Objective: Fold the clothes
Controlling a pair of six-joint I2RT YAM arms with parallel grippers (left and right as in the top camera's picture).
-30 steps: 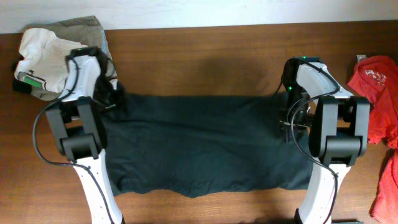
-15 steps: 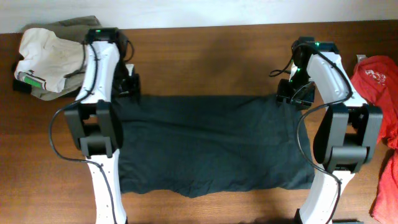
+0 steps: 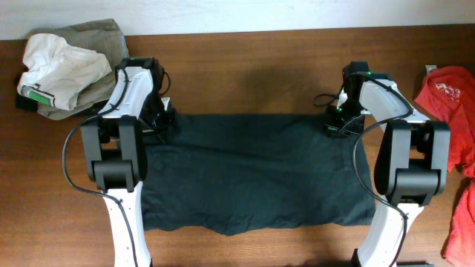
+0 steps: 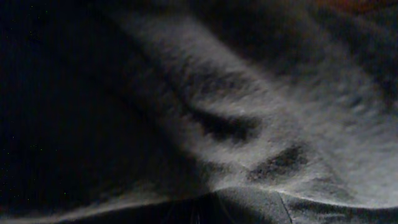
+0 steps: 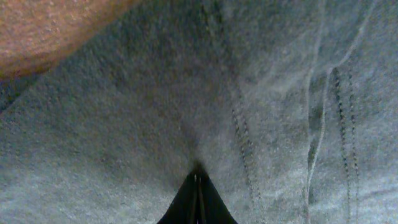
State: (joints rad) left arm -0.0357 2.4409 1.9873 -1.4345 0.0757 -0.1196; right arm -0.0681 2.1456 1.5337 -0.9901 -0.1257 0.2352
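Item: T-shirt [image 3: 252, 174], black, flat on table [image 3: 245, 67], between both arms.
Long axis: left–right. No lettering or collar visible, facing unclear.
Step, judged: straightening cloth flat on table.
Right gripper [image 3: 334, 124]: fingertips shut on smooth cloth, in from the edge.
Left gripper [image 3: 160, 121]: at far-left corner, wrist view dark, fingers shut.
Next: open both grippers.

Dark brown wooden table [image 3: 245, 67] — a pale strip of wall [image 3: 297, 13] along its far edge, under even light
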